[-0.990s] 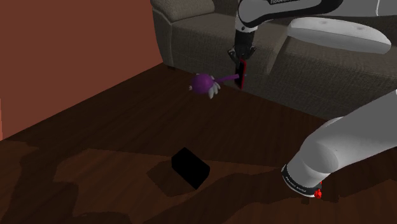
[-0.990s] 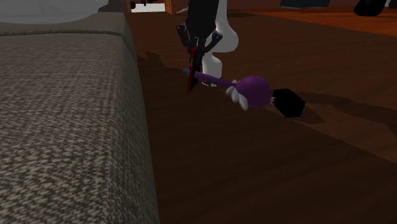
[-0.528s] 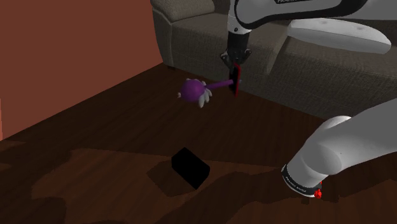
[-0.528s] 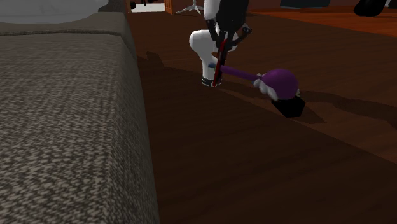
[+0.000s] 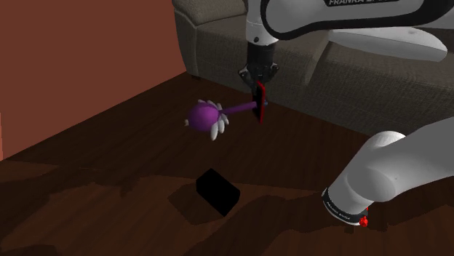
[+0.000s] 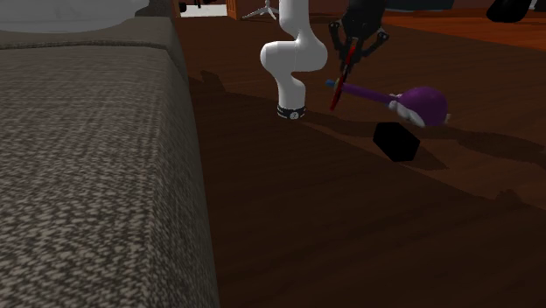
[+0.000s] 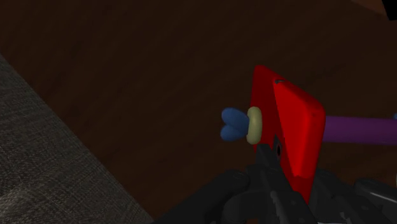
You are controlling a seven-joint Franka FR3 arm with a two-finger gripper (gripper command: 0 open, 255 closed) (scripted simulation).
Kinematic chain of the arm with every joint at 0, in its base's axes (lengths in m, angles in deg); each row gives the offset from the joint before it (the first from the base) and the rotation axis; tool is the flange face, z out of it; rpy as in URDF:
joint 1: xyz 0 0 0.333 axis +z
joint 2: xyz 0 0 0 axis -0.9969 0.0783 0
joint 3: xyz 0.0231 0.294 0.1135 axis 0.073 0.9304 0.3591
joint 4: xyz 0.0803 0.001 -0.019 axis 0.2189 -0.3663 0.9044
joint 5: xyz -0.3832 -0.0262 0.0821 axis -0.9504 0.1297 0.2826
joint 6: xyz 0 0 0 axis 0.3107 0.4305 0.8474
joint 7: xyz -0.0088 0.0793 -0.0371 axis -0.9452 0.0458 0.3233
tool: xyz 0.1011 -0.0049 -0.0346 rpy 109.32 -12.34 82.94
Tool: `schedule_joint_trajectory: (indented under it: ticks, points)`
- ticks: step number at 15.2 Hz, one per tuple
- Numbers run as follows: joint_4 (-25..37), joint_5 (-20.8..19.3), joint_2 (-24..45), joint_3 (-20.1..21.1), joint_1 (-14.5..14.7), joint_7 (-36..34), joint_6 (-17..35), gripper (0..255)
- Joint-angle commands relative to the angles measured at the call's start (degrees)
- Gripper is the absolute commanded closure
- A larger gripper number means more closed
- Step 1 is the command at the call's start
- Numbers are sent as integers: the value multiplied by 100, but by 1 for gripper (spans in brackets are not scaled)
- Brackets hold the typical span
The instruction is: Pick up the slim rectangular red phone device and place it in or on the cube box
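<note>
Gripper (image 5: 259, 89) clamped on slim red phone (image 5: 259, 110); purple round-headed toy (image 5: 207, 117) perhaps attached; black cube box (image 5: 217, 191) apart.

Toy (image 5: 206, 116): we see a purple ball head with white petals on a slim purple handle.
Sofa (image 6: 87, 175): grey woven fabric, standing on the floor.
Floor (image 5: 109, 160): dark wood.
Wall (image 5: 87, 51): reddish-brown.

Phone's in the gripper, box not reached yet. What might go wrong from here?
1. The purple toy seems caught on the red phone; it may ride along and knock the black box.
2. The gripper clasps the phone near one end, so the toy's weight might twist it loose.
</note>
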Motion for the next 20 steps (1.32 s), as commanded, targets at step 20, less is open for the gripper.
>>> schedule_joint_trajectory:
  ticks: [20]
  points:
    - [755, 693, 510, 1824, 660, -2297, -353, 255]
